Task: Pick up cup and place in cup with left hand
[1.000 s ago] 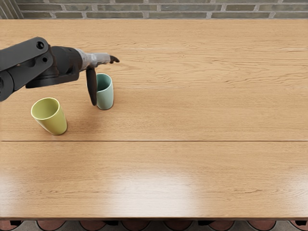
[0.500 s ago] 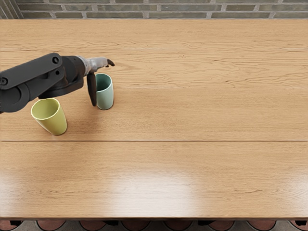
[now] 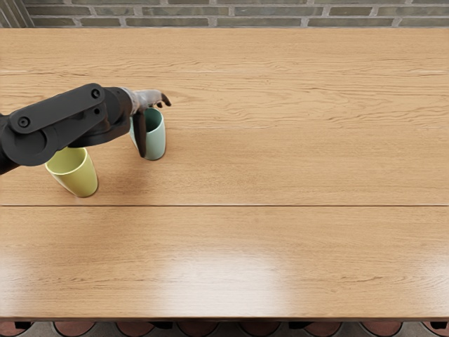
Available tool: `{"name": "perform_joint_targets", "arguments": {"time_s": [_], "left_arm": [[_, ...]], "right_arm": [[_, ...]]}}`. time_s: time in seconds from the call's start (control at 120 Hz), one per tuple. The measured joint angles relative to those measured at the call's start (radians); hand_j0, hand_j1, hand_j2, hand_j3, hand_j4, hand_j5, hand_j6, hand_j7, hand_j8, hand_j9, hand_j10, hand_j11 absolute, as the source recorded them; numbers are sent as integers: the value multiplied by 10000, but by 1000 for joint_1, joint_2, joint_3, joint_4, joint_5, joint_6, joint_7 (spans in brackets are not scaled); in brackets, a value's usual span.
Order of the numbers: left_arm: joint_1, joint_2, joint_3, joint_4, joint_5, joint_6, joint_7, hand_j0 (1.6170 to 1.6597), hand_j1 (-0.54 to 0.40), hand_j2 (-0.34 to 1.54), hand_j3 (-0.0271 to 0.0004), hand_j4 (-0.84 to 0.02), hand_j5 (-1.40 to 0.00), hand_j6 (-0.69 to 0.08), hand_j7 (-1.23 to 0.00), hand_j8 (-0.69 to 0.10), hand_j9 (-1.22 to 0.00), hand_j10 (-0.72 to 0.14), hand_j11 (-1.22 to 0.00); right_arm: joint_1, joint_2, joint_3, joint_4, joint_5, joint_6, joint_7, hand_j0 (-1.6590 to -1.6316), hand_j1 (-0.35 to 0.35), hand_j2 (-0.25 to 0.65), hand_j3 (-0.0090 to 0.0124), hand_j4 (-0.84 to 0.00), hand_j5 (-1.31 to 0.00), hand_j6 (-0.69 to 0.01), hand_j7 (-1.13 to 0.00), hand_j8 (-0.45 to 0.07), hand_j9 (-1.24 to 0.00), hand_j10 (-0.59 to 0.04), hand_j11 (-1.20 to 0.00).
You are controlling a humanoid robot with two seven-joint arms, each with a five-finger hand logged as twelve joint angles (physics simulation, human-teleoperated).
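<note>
My left hand (image 3: 154, 121) reaches in from the left and hangs over the teal cup (image 3: 157, 140). Its long dark thumb points down across the left part of that cup, while the other fingers stretch out beyond the rim, slightly bent; the hand is open and grasps nothing. Upright on the table, the teal cup has part of its rim and left side hidden by the hand. The yellow-green cup (image 3: 81, 177) stands lower left of it, apart from it, with the back of its rim covered by the forearm.
The wooden table (image 3: 280, 168) fills most of the view, with a brick wall behind its far edge. The left forearm spans the area above the yellow-green cup. The right arm is out of view.
The left forearm has swung down the picture and to the right, now covering part of the yellow-green cup's rim. The thumb has shifted slightly right across the teal cup. Both cups stay put.
</note>
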State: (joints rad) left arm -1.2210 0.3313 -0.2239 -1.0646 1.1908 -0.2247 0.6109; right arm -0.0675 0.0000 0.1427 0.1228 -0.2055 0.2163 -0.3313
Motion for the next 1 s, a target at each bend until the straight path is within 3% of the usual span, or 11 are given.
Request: {"name": "perform_joint_targets", "arguments": {"time_s": [0.183,0.358,0.508,0.692,0.867,0.942,1.0], "left_arm": [[-3,0,9,7,0,1,0,16580,773,473,0,-2301,-2966,-2311,-2965,-2307,-2964,-2293,-2964],[-6,-2,10,8,2,-1,0,16579,-427,697,0,-3380,-4294,-3400,-4281,-3395,-4283,-3391,-4271],[-7,0,9,7,-8,-3,0,16561,-590,584,0,-3800,-4944,-3236,-4918,-3296,-5000,-3736,-4991],[-25,6,8,6,-18,-13,0,16561,-441,751,0,-4123,-5148,-3702,-5183,-3529,-5321,-3981,-5326],[-58,19,0,-2,-32,-44,0,16562,-698,1216,0,-4196,-5210,-3475,-5287,-3416,-5455,-4011,-5464],[-66,68,-2,-24,-38,-50,0,16559,-732,1384,0,-4204,-5216,-3818,-5374,-3294,-5514,-3974,-5532],[-69,110,-4,-66,-38,-53,0,16558,-740,1487,0,-4185,-5251,-3338,-5384,-3477,-5522,-3973,-5536]], "right_arm": [[0,0,0,0,0,0,0,-16581,-3490,0,0,-1,0,-1,0,-1,0,0,0],[0,0,0,0,0,0,0,-16581,-3490,-1,0,-1,0,-2,0,-1,0,-1,0],[0,0,0,0,0,0,0,-16581,-3490,0,0,-1,0,-1,0,-1,0,0,0],[0,0,0,0,0,0,0,-16581,-3490,0,0,0,0,-1,0,0,0,1,0],[0,0,0,0,0,0,0,-16581,-3490,1,0,0,0,0,0,1,0,2,0],[0,0,0,0,0,0,0,-16581,-3490,0,0,-2,0,-2,0,-1,0,0,0],[0,0,0,0,0,0,0,-16581,-3490,1,0,0,0,1,0,1,0,2,0]]}}
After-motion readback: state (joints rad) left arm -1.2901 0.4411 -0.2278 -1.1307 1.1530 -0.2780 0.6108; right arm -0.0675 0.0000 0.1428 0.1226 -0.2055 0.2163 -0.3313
